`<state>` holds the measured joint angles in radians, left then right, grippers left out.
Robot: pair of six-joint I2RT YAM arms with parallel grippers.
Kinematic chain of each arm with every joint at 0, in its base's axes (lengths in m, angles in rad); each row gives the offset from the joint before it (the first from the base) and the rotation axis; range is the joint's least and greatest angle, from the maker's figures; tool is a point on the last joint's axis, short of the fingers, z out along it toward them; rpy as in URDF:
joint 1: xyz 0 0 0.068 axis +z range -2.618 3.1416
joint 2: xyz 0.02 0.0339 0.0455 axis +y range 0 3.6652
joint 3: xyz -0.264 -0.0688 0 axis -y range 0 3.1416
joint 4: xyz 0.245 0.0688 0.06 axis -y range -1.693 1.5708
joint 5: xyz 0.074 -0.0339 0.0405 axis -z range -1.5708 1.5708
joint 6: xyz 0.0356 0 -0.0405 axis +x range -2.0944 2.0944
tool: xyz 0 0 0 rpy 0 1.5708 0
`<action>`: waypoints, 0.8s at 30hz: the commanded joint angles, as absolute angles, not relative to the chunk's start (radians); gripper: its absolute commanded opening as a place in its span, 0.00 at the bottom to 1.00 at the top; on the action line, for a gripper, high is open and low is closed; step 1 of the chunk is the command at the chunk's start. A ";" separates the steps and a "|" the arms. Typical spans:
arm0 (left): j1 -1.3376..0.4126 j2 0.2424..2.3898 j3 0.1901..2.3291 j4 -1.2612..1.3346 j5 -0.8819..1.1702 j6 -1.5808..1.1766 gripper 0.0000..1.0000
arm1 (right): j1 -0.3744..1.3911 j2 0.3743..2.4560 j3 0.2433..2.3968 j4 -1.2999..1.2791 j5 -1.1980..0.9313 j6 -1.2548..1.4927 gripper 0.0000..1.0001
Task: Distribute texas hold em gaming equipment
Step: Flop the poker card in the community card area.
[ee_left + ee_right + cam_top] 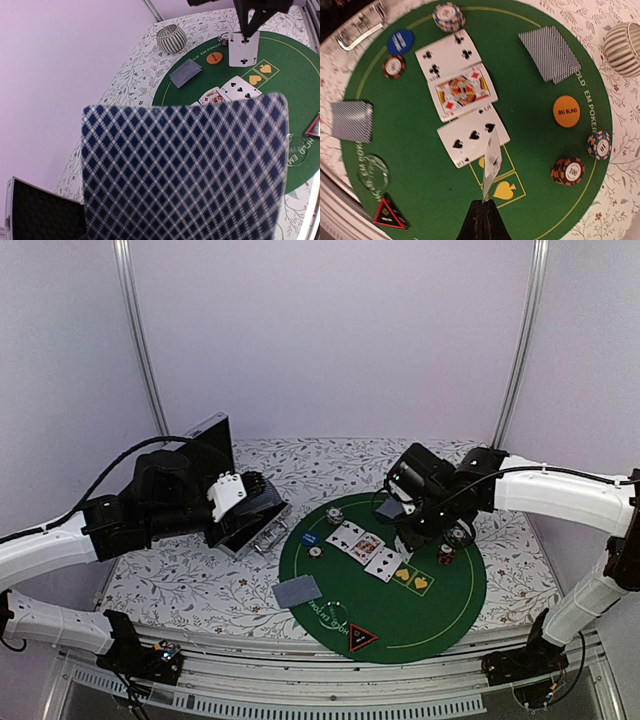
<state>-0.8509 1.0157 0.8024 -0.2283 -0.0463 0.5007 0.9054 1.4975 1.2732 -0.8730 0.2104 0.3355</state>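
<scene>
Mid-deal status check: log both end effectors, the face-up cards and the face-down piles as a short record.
left end effector: part shut on a checked-back card, left of the green mat
right end effector: shut on the two of clubs, above the printed suit boxes
face-up row: three cards, side by side, mid-mat
face-down piles: near-left pile at the mat's edge; far pile by the far edge
</scene>
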 commanded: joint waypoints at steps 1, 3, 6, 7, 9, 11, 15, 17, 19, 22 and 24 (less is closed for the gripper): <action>-0.855 1.023 0.799 -0.207 -0.032 0.499 0.42 | 1.009 1.602 1.275 -1.050 0.435 0.332 0.02; -0.856 1.023 0.799 -0.206 -0.031 0.498 0.42 | 1.045 1.653 1.289 -1.076 0.485 0.313 0.02; -0.855 1.022 0.799 -0.207 -0.029 0.497 0.42 | 1.069 1.716 1.293 -1.083 0.542 0.269 0.02; -0.856 1.020 0.799 -0.207 -0.029 0.498 0.42 | 1.076 1.733 1.294 -1.076 0.555 0.244 0.02; -0.856 1.019 0.798 -0.207 -0.029 0.499 0.42 | 1.086 1.753 1.306 -1.078 0.591 0.214 0.02; -0.855 1.020 0.797 -0.207 -0.030 0.499 0.42 | 1.091 1.780 1.338 -1.095 0.634 0.198 0.02; -0.856 1.020 0.798 -0.208 -0.028 0.499 0.42 | 1.105 1.816 1.362 -1.110 0.736 0.181 0.02; -0.856 1.022 0.798 -0.207 -0.028 0.499 0.42 | 1.112 1.836 1.360 -1.103 0.761 0.171 0.02; -0.856 1.022 0.796 -0.207 -0.029 0.500 0.42 | 1.120 1.859 1.353 -1.095 0.773 0.152 0.02; -0.856 1.023 0.796 -0.208 -0.027 0.500 0.42 | 1.126 1.886 1.323 -1.071 0.759 0.124 0.02; -0.856 1.023 0.796 -0.207 -0.028 0.500 0.42 | 1.137 1.890 1.282 -1.012 0.712 0.064 0.02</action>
